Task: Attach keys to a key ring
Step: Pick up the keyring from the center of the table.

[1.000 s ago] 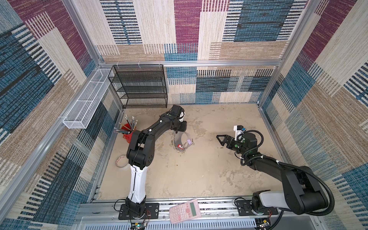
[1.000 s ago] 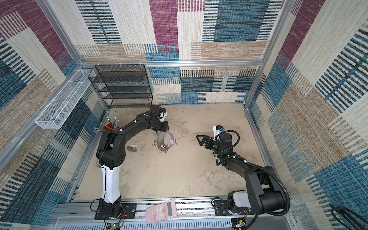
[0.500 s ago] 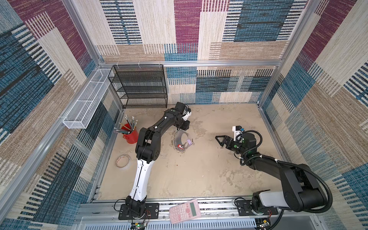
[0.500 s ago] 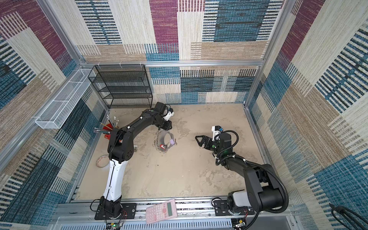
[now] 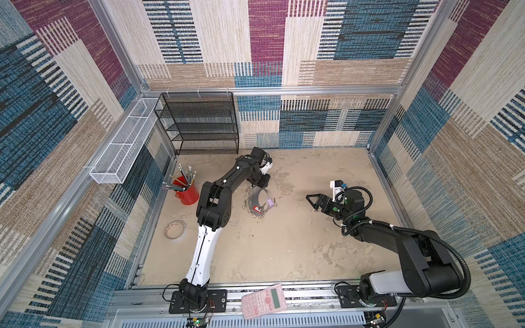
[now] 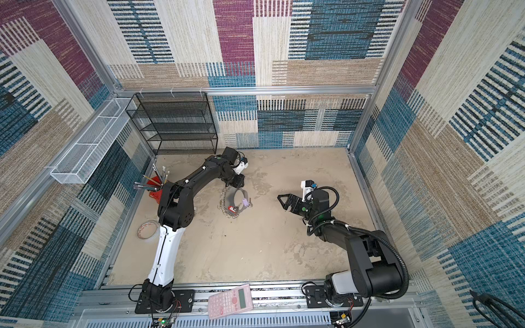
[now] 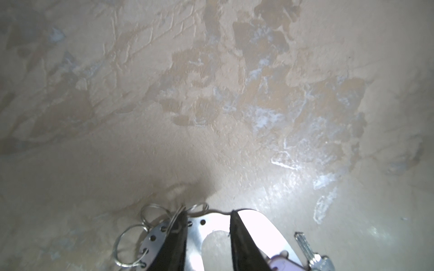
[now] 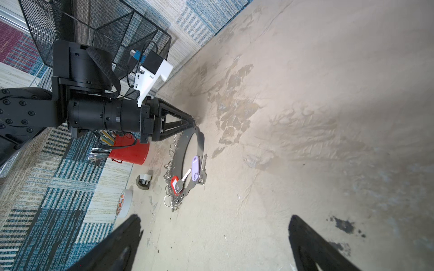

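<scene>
The key ring (image 5: 252, 196) (image 6: 229, 196) is a grey curved band edged with silver split rings, lying flat on the tan floor. A red-headed key (image 5: 256, 209) (image 8: 175, 184) and a lilac-headed key (image 5: 270, 202) (image 8: 195, 167) lie on its near end. My left gripper (image 7: 208, 212) (image 5: 260, 186) points down on the band's far end (image 7: 206, 225). It is part-way open, with a fingertip (image 7: 180, 225) resting on the band on each side of its bend. My right gripper (image 8: 215, 218) (image 5: 311, 203) hovers wide open to the right of the keys, holding nothing.
A red cup of pencils (image 5: 187, 193) and a tape roll (image 5: 174, 228) sit by the left wall. A black mesh shelf (image 5: 204, 125) stands at the back, with a white wire basket (image 5: 125, 142) on the wall. A pink calculator (image 5: 264, 301) lies on the front rail.
The left arm's elbow swung rightward and uncovered the tape roll, while its gripper stayed on the band. The right gripper edged slightly toward the keys. Band and keys have not moved.
</scene>
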You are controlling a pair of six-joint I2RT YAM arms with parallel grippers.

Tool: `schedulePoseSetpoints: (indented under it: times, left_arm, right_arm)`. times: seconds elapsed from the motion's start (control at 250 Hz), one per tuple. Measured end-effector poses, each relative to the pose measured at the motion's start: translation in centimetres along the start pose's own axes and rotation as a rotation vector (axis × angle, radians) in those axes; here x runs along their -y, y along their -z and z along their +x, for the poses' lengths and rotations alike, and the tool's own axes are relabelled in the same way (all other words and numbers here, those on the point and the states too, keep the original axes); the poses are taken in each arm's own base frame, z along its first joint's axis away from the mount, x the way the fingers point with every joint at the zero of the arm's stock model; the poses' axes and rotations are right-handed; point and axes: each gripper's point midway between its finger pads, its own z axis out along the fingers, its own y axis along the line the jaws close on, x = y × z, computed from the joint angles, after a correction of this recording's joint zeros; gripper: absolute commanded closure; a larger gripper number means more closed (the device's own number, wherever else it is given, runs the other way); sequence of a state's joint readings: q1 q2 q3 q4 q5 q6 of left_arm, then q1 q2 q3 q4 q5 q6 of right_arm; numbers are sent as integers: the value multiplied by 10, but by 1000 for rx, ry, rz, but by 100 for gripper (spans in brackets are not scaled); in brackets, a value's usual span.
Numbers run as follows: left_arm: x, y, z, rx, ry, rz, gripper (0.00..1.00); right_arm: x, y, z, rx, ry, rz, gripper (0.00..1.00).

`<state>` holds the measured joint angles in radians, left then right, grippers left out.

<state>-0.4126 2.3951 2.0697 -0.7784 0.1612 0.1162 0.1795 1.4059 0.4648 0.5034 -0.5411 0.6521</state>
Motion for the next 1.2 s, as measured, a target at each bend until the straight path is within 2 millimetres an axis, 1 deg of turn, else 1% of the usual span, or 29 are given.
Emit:
schedulePoseSetpoints:
  times: [0.312,0.424,0.54,0.604,0.772,0.844,1.012,1.2]
  left_arm:
    - [-1,-3,0,-4,-2,-5,60]
    - [-1,-3,-1,-4,-2,-1,64]
    - [1,-3,-2,-2,-2,8,64]
    - [2,-5,0,-8,-1,18,66]
    - [5,-9,4,-25,3,36,66]
    - [5,-9,4,-25,4,40,72]
    - [8,-8,6,-32,10,60,77]
    - [13,3,10,-28,17,82,90]
  right_arm:
    - [1,-3,3,-14,-18,-14,0]
    - [0,-4,5,-20,-21,-21,0]
    - [0,-4,6,-24,-24,-26,0]
    - [0,-5,6,-25,-25,-26,0]
    - [0,-5,6,-25,-27,-27,0]
    - [1,-5,7,-27,-29,-26,0]
    - [0,-5,6,-24,-29,-28,0]
    - [0,-5,7,-26,-34,-32,0]
